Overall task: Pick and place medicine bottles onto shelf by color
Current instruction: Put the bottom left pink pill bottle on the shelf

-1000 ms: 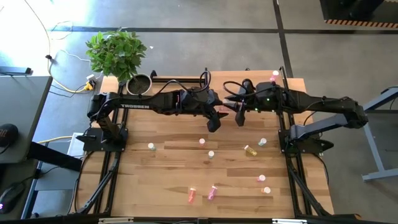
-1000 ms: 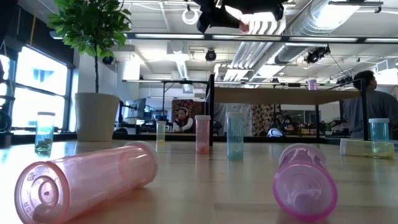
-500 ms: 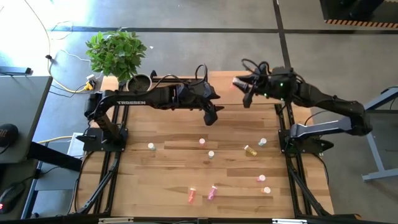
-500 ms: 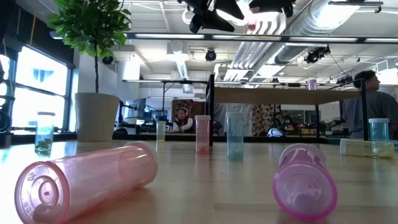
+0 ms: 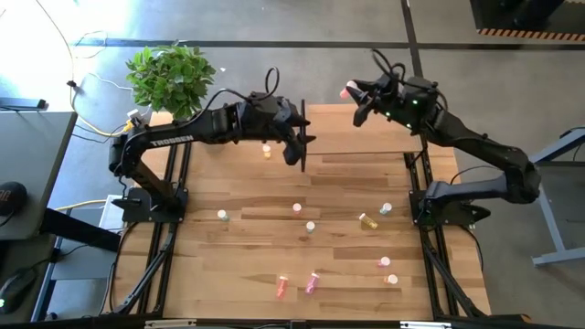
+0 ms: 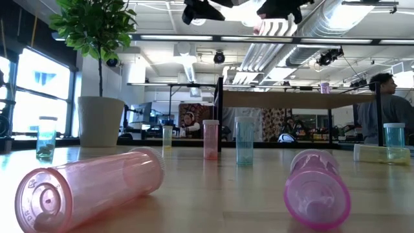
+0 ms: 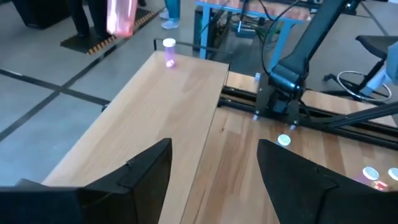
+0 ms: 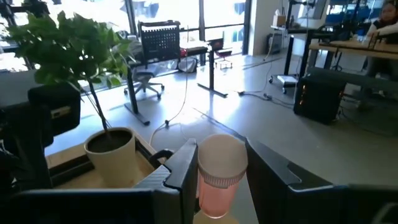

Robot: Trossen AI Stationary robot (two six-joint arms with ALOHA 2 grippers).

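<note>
Bottle in hand: pink bottle (image 8: 219,177) with a pale cap, clamped upright between the fingers of the right hand (image 5: 355,94), raised over the far edge of the shelf (image 7: 180,99).
Handling: likely light, stiff, smooth plastic; probably slippery and quick to tip or roll. Best taken across the body just under the cap, as gripped here.
Left hand: left hand (image 5: 297,151) spread wide and holding nothing, hovering at the shelf board's left end.
Shelf: light-wood board on black posts along the far side of the surface (image 5: 247,238); already bearing a magenta bottle (image 7: 168,51) at its far right corner.
Bottles left: several on the surface below — standing ones such as a pale bottle (image 5: 221,216) and a pink bottle (image 5: 296,208); a yellow one (image 5: 368,221) lying down mid-right; two pink ones (image 5: 296,285) lying at the near edge.
Around: potted plant (image 5: 172,78) and grey pot (image 5: 205,122) at the far left corner, off the board; a person (image 6: 383,107) in the room behind.
In the way: left arm reaching to the shelf's left end, close to the right hand's path. Room for the pink bottle looks free toward the right half of the board.
</note>
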